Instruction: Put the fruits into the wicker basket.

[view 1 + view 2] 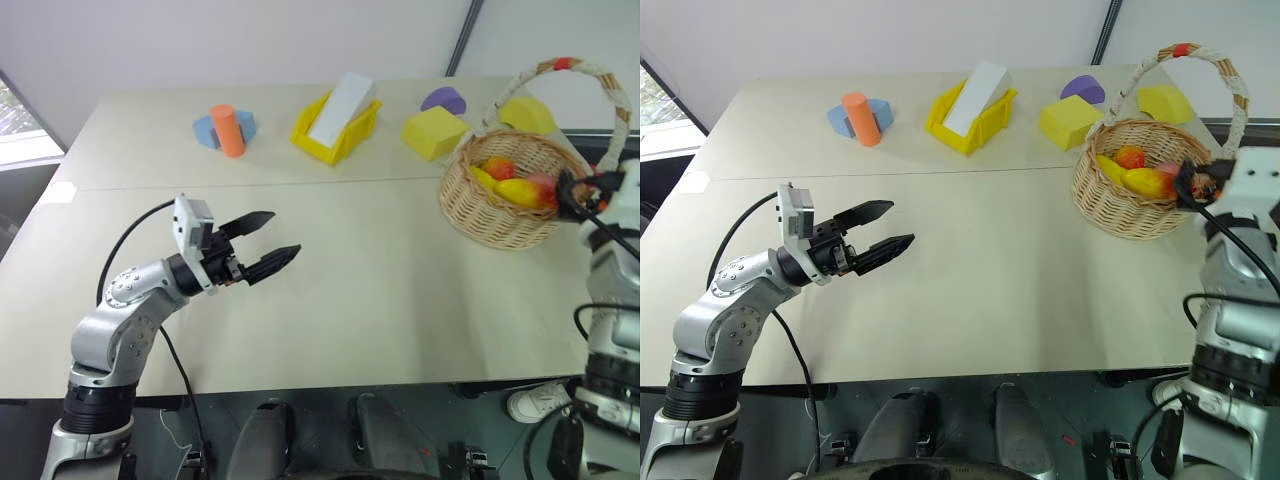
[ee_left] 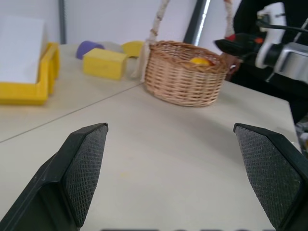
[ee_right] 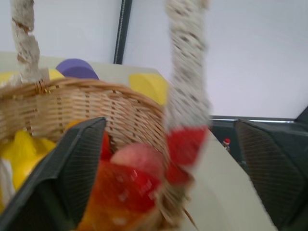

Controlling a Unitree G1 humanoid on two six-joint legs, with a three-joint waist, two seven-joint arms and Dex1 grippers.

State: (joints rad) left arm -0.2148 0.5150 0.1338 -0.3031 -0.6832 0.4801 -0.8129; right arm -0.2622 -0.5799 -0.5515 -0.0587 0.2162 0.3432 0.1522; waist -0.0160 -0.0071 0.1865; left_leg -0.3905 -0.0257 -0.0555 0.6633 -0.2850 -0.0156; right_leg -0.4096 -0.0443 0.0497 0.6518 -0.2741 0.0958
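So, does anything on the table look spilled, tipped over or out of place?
Nothing stands out. The fruits lie inside the upright wicker basket; the foam blocks and yellow bin sit tidily.

The wicker basket [image 1: 500, 205], a round tan woven bowl, stands upright at the right of the frame, its tall white-wrapped handle [image 1: 600, 75] arching over it with a red patch at the top. Inside lie the fruits: a yellow banana [image 1: 483, 178], an orange-yellow fruit [image 1: 499, 166], a red-yellow mango [image 1: 522, 192] and a pink-red apple [image 1: 543, 182], clustered together.
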